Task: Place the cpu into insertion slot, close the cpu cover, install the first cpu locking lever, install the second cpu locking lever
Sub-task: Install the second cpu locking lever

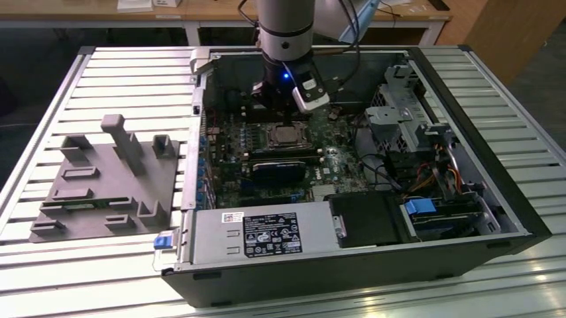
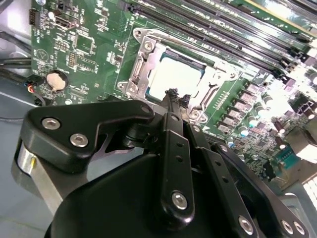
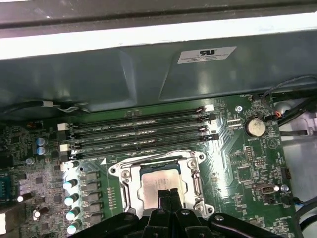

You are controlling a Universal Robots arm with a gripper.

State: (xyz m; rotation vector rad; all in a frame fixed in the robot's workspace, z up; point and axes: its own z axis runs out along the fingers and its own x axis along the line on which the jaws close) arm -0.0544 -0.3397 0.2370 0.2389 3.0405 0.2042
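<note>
Computer case point(image 1: 495, 218) holds cpu point(image 3: 161, 186) in insertion slot point(image 3: 124, 173).

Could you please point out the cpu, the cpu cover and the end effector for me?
cpu point(image 3: 157, 182): first wrist view, its silver-grey top.
cpu cover point(image 2: 141, 67): second wrist view, its silvery frame edge.
end effector point(image 2: 174, 95): second wrist view, its closed fingertips.

You've got printed labels but little legible text: white sticker point(image 3: 206, 54) on the case wall in the first wrist view, black label point(image 1: 270, 234) and small white one point(image 1: 232, 216) on the PSU, exterior view.
</note>
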